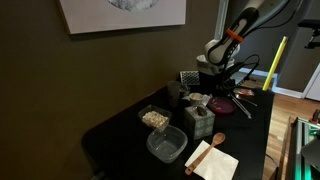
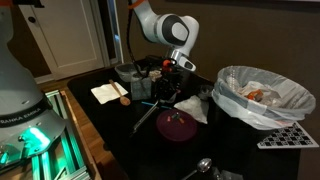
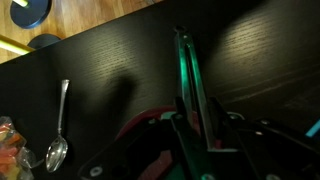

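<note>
In the wrist view my gripper (image 3: 198, 108) is shut on a pair of long thin metal tongs (image 3: 186, 65) with a greenish sheen, which runs out ahead over the black table (image 3: 100, 60). A maroon plate (image 3: 146, 116) lies just under the fingers. In both exterior views the gripper (image 1: 216, 66) (image 2: 173, 72) hangs low above the maroon plate (image 1: 224, 104) (image 2: 177, 126). The metal tongs slant from the gripper down to the table.
A metal spoon (image 3: 60, 125) (image 2: 201, 167) lies near the table edge. A white-lined bin (image 2: 262, 95) holds rubbish. A napkin with a wooden spoon (image 1: 212, 158) (image 2: 108, 92), clear containers (image 1: 166, 146) (image 1: 153, 118) and a small box (image 1: 198, 119) stand on the table.
</note>
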Available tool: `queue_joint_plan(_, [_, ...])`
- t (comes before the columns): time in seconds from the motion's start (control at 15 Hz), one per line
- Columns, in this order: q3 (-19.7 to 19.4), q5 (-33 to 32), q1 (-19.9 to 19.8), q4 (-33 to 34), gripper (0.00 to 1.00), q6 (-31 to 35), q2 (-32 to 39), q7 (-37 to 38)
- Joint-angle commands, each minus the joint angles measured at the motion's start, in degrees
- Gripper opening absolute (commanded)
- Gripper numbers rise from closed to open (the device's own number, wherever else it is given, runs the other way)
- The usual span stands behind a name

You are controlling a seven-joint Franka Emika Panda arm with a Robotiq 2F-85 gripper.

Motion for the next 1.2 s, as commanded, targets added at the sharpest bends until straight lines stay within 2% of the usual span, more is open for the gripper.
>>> queue_joint_plan(0.0, [-1.6, 0.1, 1.3, -5.3, 0.07, 2.7, -6.6, 6.8])
queue_joint_plan(0.53, [-2.7, 0.8, 0.6, -7.5, 0.07, 1.5, -15.8, 16.4])
queue_joint_plan(1.13, [-3.8, 2.7, -2.3, -5.3, 0.07, -0.6, -23.8, 25.2])
